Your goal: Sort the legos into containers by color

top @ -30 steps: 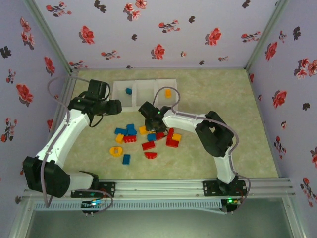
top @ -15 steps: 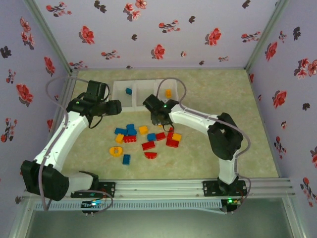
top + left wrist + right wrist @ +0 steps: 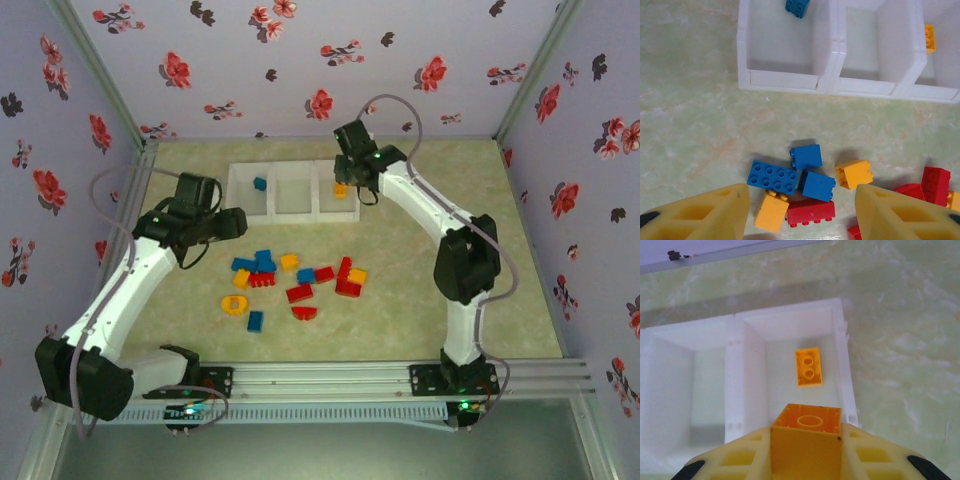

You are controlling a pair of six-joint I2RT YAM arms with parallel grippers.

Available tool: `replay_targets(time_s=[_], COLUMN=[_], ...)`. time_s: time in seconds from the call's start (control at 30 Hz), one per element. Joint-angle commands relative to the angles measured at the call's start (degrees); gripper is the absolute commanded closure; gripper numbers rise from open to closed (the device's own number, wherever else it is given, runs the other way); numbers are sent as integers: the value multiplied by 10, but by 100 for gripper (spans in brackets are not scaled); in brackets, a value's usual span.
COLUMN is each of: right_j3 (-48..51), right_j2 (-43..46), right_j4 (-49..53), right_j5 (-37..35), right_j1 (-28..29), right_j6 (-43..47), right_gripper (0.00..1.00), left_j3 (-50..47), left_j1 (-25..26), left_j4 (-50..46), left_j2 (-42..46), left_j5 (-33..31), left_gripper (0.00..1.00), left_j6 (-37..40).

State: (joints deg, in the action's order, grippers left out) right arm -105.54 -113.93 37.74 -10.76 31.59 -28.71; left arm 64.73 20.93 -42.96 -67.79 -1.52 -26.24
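Three joined white containers [image 3: 272, 210] stand at the back of the table. The left one holds a blue lego [image 3: 259, 184], the right one a yellow-orange lego [image 3: 808, 367]. My right gripper [image 3: 806, 432] hangs over the right container [image 3: 846, 365], shut on a yellow-orange brick [image 3: 806, 445] with its hollow underside facing the camera. My left gripper [image 3: 801, 192] is open above the left end of the loose pile, over a blue flat brick [image 3: 772, 177], two blue cubes, a yellow brick [image 3: 771, 212] and a red brick [image 3: 810, 212]. It touches none of them.
The loose legos [image 3: 290, 275] lie mid-table in blue, red and yellow, with a yellow rounded piece [image 3: 235, 305] and a blue one [image 3: 255, 321] nearer the front. Flowered walls close in the table on three sides. A metal rail [image 3: 330, 380] runs along the near edge.
My right gripper has risen from the pile with the yellow-orange brick and swung back over the right container. The left arm has shifted only slightly.
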Motion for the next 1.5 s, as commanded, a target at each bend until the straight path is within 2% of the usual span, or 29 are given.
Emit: replay_targets(time_s=[0.0,0.1,0.23,0.37,0.47,0.6,0.77,1.03,1.23,1.47], right_j3=[-62,-116,-133,-87,-33,42,134,215,233,261], right_j2=[-61,-103,-122,-79,-24,47,132,207,214,227], right_j4=[16,37,42,22,2,-14,-39,-66,-60,-67], right_j5=[41,52,61,50,44,47,62,81,80,84], right_j1=[-2,-3,-3,-3,-2,-1,1,16,32,35], right_j6=[36,45,50,50,49,46,31,15,16,9], right_gripper=[69,65,48,37,34,31,30,29,29,28], left_j3=[-8,-11,-15,-17,-12,-15,-47,-119,-94,-36], left_j1=[6,6,8,13,21,56,120,188,223,231], left_j4=[15,12,12,5,-15,-42,-61,-18,29,60], left_j2=[20,27,31,36,36,35,39,28,-47,-154], left_j5=[-19,-24,-26,-24,-19,-21,-57,-89,-86,-63], left_gripper=[41,42,39,36,35,34,31,24,20,18], left_j6=[-22,-27,-38,-54,-73,-112,-199,-321,-322,-303])
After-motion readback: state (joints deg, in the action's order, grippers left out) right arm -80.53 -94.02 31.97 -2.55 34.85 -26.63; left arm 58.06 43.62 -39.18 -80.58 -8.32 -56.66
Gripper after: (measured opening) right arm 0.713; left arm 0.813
